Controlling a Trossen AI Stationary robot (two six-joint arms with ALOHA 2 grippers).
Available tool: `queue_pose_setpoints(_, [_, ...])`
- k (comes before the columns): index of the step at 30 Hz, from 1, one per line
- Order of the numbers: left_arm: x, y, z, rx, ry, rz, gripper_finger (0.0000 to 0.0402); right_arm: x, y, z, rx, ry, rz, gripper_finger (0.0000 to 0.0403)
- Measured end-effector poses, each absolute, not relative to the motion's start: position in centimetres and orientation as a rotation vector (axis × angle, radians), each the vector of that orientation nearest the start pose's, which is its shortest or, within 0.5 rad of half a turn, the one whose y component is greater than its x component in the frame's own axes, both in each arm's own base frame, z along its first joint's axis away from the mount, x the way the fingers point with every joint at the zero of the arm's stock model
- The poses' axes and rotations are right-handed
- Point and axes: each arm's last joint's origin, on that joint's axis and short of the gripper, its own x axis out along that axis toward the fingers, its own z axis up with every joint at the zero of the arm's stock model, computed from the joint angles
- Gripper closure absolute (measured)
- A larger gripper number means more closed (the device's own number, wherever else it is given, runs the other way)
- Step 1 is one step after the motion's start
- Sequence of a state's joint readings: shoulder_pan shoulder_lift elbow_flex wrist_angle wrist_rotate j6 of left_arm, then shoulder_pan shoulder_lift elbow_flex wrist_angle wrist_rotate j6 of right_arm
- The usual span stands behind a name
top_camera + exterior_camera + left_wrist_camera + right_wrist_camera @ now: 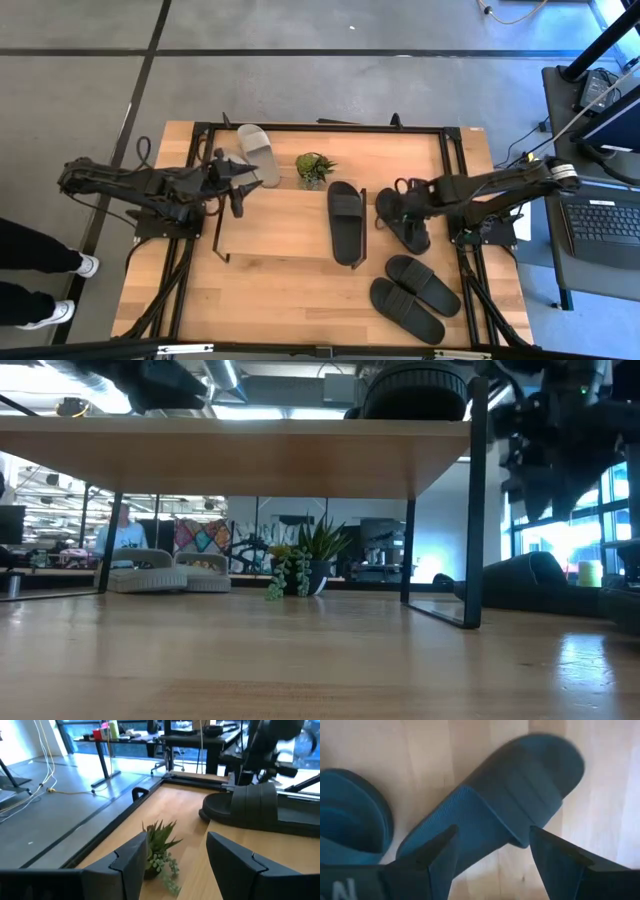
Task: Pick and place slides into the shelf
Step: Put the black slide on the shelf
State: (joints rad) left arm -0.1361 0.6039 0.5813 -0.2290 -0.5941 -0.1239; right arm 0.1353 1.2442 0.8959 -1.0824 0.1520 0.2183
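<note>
The shelf point(280, 225) point(250, 455) stands mid-table, and one black slide point(346, 222) point(415, 390) point(250, 807) lies flat on its right end. A grey slide point(258, 153) rests on the table behind the shelf; the low view shows two grey slides point(165, 575) side by side there. My right gripper point(398, 205) point(492, 835) hovers open, pointing down, over another black slide point(408, 228) point(520, 785) point(525, 575) lying right of the shelf, fingers either side of its strap. My left gripper point(240, 195) point(175, 845) is open and empty above the shelf's left end. Two more black slides point(422, 283) point(405, 308) lie near the table's near right corner.
A small green potted plant point(314, 168) point(300, 570) point(160, 850) stands on the table behind the shelf, between the grey and black slides. Black rails point(320, 127) frame the tabletop. A laptop point(605, 225) sits beyond the right edge. A person's shoes point(40, 290) show at the left.
</note>
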Motion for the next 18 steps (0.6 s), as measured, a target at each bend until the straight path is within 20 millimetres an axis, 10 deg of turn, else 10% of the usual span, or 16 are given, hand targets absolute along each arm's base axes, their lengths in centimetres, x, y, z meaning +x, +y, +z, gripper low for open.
queue_pose_setpoints(18, [13.5,-0.2,28.2,0.019,0.231,0.464,0.0207,20.9,2.5,21.4,0.012,1.488,-0.211,0.0162])
